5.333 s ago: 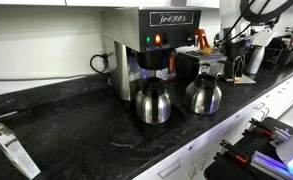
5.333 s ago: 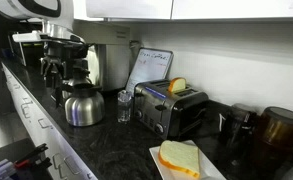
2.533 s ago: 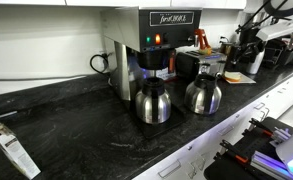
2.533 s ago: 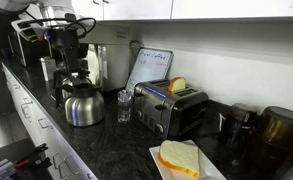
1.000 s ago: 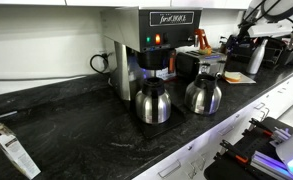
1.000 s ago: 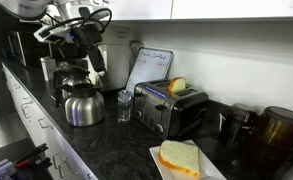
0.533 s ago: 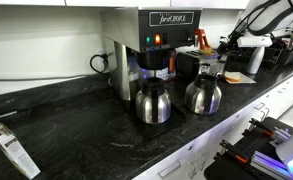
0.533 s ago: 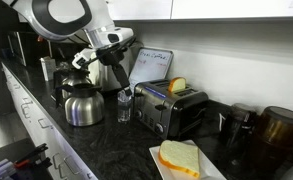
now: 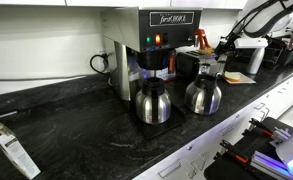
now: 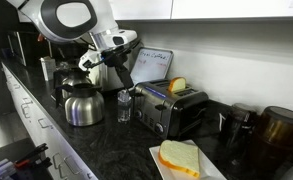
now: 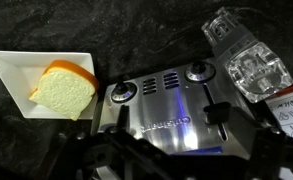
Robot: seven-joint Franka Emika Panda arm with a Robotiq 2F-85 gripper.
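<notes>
Just above and to the carafe side of the toaster (image 10: 171,108) hangs the gripper (image 10: 116,72), its jaws spread wide with nothing between them; in the wrist view the fingers are only dark blurs along the bottom edge. That view looks down on the toaster's silver face, with its two knobs and lever. A slice of bread (image 10: 177,86) stands up out of one slot.

Room is tight at the sides. A clear plastic bottle (image 10: 124,105) stands just beside one end of the toaster, with the steel carafe (image 10: 82,105) beyond it. Dark canisters (image 10: 276,128) crowd the other end. Behind is the wall and a leaning board (image 10: 151,66).

A square white plate (image 10: 212,166) carrying bread lies near the canister end of the toaster. A bare strip of black counter runs along the toaster's front.
</notes>
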